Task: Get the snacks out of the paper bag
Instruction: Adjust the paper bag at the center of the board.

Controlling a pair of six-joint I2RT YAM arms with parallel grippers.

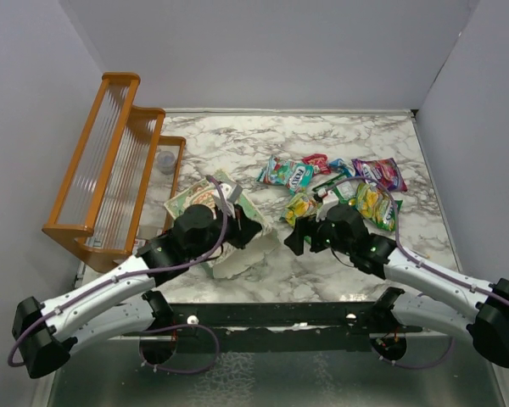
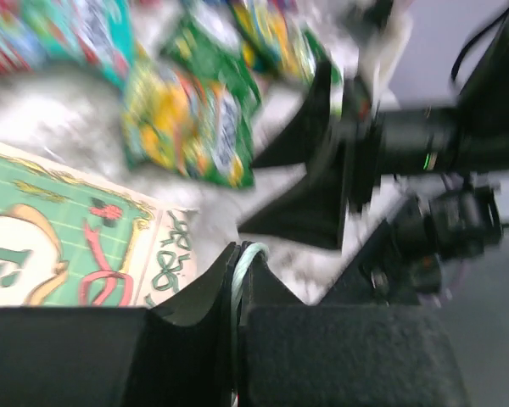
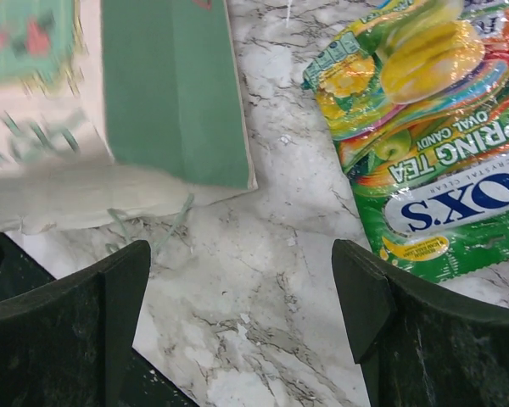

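Observation:
The pale-green paper bag (image 1: 205, 197) lies on its side at centre left; its printed face shows in the left wrist view (image 2: 68, 246). My left gripper (image 1: 246, 227) is at the bag's mouth, shut (image 2: 240, 259) on the bag's thin loop handle (image 2: 248, 252). Several snacks lie on the marble to the right of the bag: a teal packet (image 1: 299, 175), a red one (image 1: 316, 161), a purple one (image 1: 379, 172) and a green-yellow one (image 1: 301, 206). My right gripper (image 1: 295, 237) is open (image 3: 242, 263) and empty over bare marble, between the bag's green side (image 3: 170, 93) and a green packet (image 3: 433, 127).
An orange wooden rack (image 1: 110, 170) stands at the far left, with a small clear cup (image 1: 166, 161) beside it. Grey walls close in the table on three sides. The two grippers face each other closely near the table's front middle.

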